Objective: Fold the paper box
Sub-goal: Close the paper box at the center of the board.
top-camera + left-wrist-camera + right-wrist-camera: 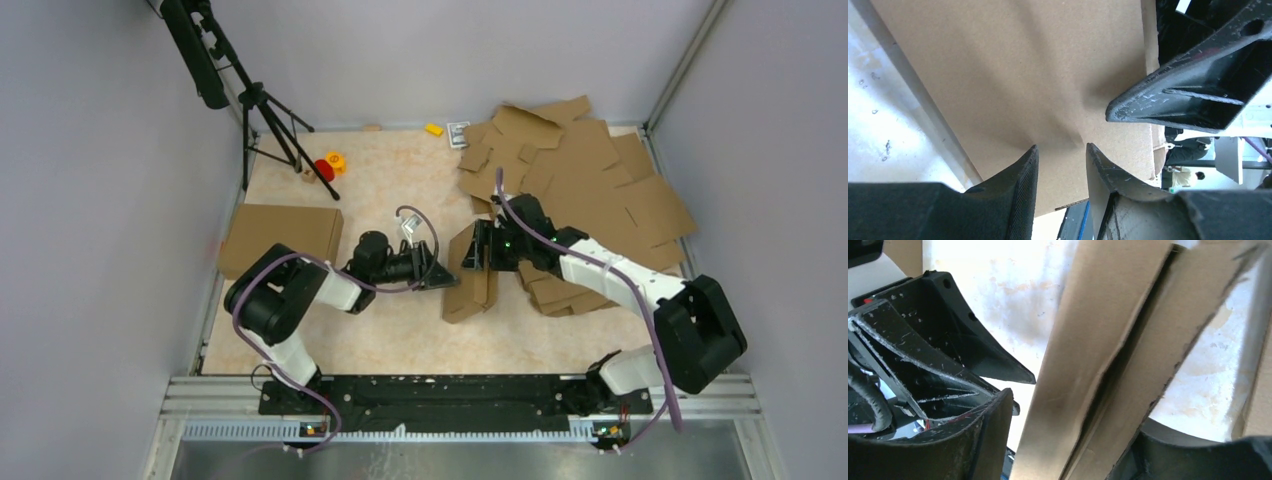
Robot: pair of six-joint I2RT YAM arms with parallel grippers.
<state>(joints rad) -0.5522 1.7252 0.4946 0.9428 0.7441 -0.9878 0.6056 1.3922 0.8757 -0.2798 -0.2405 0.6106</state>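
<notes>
Box (468,282) is found in the middle of the desk (400,335), half-formed, one side raised on edge between the two arms. The left end effector (1060,150) is shown with jaws part-way apart and nothing between them. Both tips are laid against the flat outer face of the raised panel, propping it. The right end effector (1075,412) is placed over the panel's edge from the far side, jaws astride a doubled-over wall. That wall is not yet pinched.

The step in hand is judged to be the rolling-over of a side wall so that it locks. To do it well, the left tips should be kept square on the panel, so that support is given without the wall being pushed flat. The right pinch should be centred on both layers and set close to the crease. The fold should then be driven along the score line, not across it. Pressure is best kept light, since corrugated board is easily crushed. Any locking tab is hidden, so the seating should be felt for rather than forced.
</notes>
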